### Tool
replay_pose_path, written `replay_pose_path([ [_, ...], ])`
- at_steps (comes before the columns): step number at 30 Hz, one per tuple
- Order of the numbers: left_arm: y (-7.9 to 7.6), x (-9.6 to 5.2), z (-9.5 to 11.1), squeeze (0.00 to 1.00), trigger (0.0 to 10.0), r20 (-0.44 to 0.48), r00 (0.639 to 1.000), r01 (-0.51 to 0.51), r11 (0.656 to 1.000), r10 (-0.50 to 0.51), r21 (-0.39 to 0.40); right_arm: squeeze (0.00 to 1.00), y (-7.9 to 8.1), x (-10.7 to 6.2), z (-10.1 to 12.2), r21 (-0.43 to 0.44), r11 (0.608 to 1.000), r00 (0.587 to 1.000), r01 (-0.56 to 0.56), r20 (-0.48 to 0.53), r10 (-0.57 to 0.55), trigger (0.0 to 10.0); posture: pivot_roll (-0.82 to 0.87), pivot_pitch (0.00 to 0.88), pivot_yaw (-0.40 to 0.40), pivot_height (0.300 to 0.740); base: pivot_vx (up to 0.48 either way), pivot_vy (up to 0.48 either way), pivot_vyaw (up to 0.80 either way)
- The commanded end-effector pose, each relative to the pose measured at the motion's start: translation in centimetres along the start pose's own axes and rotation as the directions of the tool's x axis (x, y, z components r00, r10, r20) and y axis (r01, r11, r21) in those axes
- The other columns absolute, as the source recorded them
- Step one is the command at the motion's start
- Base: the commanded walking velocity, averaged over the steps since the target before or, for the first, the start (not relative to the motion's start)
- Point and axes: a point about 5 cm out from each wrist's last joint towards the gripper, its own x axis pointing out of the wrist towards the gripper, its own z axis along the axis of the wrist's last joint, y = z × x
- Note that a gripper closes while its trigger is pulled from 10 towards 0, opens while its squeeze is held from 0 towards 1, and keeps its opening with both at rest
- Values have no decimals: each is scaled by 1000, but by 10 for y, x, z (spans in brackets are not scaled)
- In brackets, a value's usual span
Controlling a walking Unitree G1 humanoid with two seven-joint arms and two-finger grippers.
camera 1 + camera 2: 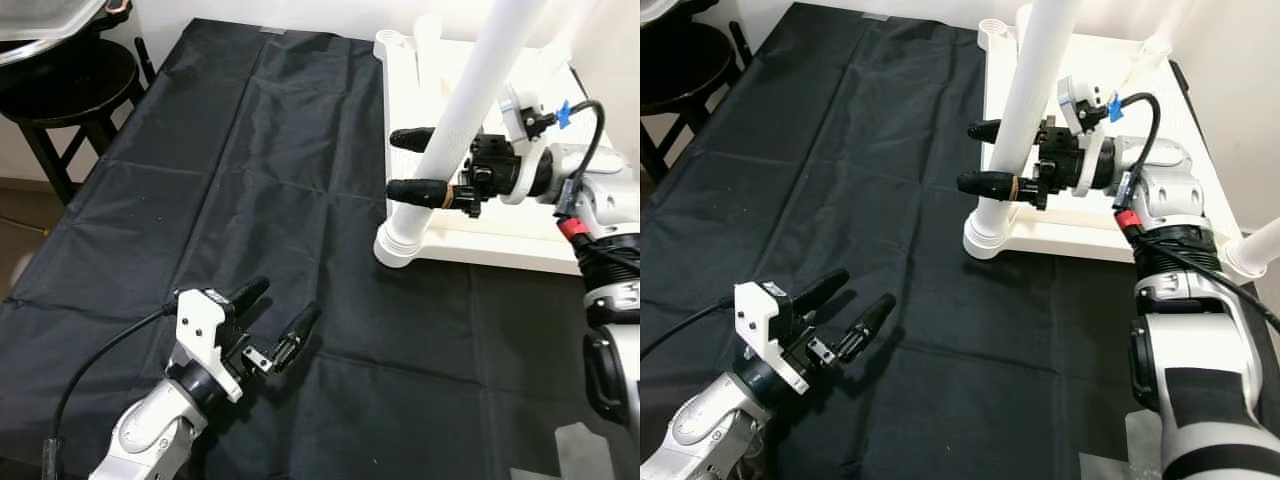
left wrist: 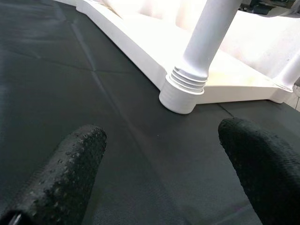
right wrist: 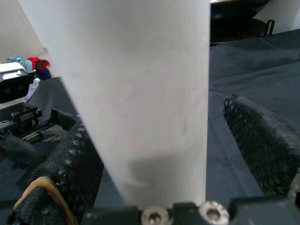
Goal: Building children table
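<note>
The white table top (image 1: 500,240) lies upside down on the black cloth (image 1: 250,150). A white leg (image 1: 470,100) stands tilted in its near left corner socket (image 1: 395,245). My right gripper (image 1: 392,162) is open around the lower part of the leg. In the right wrist view one finger (image 3: 75,159) lies against the leg (image 3: 140,93), while the other finger (image 3: 262,140) stands a small gap away. My left gripper (image 1: 287,298) is open and empty, low over the cloth at the front left. It faces the leg (image 2: 208,37) and the threaded socket (image 2: 180,96).
A black round stool (image 1: 60,80) stands at the far left beside the cloth. Another socket (image 1: 395,40) sits at the table top's far left corner. The tip of a second white leg (image 1: 1260,245) shows at the right edge.
</note>
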Motion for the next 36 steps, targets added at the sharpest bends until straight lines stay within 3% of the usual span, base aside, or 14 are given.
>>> replay_pose_path([
  [1, -4, -1, 0, 0, 10000, -5, 1000, 10, 1000, -10, -8, 0, 0, -4, 7, -40, 999, 1000, -7, -5, 7, 0, 19, 266, -82, 740, 0, 0, 0],
  [10, -3, 0, -1, 0, 10000, -7, 1000, 11, 1000, -11, -7, 0, 0, -10, 10, -56, 998, 1000, 4, 20, -3, 0, 21, 260, -81, 740, 0, 0, 0],
  [13, -3, 0, -2, 0, 10000, -9, 1000, 11, 1000, -11, -7, 0, -1, -16, 19, -73, 997, 997, 29, 73, -23, 0, 24, 252, -80, 740, 0, 0, 0],
  [14, -3, -1, -2, 0, 10000, -10, 1000, 11, 1000, -11, -7, 0, -1, -17, 20, -72, 997, 996, 42, 82, -36, 8078, 24, 250, -80, 740, 0, 0, 0],
  [15, -3, -1, -2, 0, 10000, -10, 1000, 10, 1000, -10, -7, 0, -1, -18, 21, -63, 997, 995, 40, 89, -35, 10000, 24, 250, -80, 740, 0, 0, 0],
  [17, -3, -1, -3, 0, 10000, -10, 1000, 10, 1000, -10, -7, 0, 1, -19, 21, -54, 998, 996, 20, 88, -15, 10000, 23, 248, -79, 740, 0, 0, 0],
  [18, -3, -1, -3, 0, 10000, -10, 1000, 10, 1000, -11, -7, 0, 4, -20, 21, -46, 999, 996, -5, 92, 9, 0, 23, 248, -79, 740, 0, 0, 0],
  [23, -3, -1, -3, 0, 10000, -10, 1000, 11, 1000, -11, -7, 0, 5, -21, 21, -41, 999, 995, -11, 95, 15, 0, 23, 248, -79, 740, 0, 0, 0],
  [25, -2, 0, -4, 0, 10000, -11, 1000, 12, 1000, -12, -8, 0, 3, -21, 18, -66, 996, 994, 55, 94, -49, 0, 22, 237, -82, 740, 0, 0, 0],
  [26, -2, 0, -4, 0, 10000, -11, 1000, 11, 1000, -11, -8, 0, 3, -24, 16, -71, 993, 991, 99, 101, -91, 6941, 23, 233, -84, 740, 0, 0, 0],
  [27, -2, 0, -4, 0, 10000, -11, 1000, 11, 1000, -11, -8, 0, 3, -24, 16, -71, 993, 991, 99, 101, -91, 6941, 23, 233, -84, 740, 0, 0, 0],
  [28, -2, 0, -5, 0, 10000, -11, 1000, 10, 1000, -10, -7, 0, 4, -26, 14, -72, 989, 987, 130, 106, -122, 9451, 26, 229, -84, 740, 0, 0, 0],
  [32, -2, 0, -5, 0, 10000, -11, 1000, 8, 1000, -8, -6, 0, 7, -30, 13, -65, 986, 982, 154, 119, -146, 10000, 26, 227, -84, 740, 0, 0, 0],
  [36, 3, 2, -8, 0, 10000, -14, 1000, 4, 1000, -4, -6, 0, 25, -37, 8, -34, 973, 962, 226, 166, -218, 10000, 3, 204, -71, 740, 0, 0, 0],
])
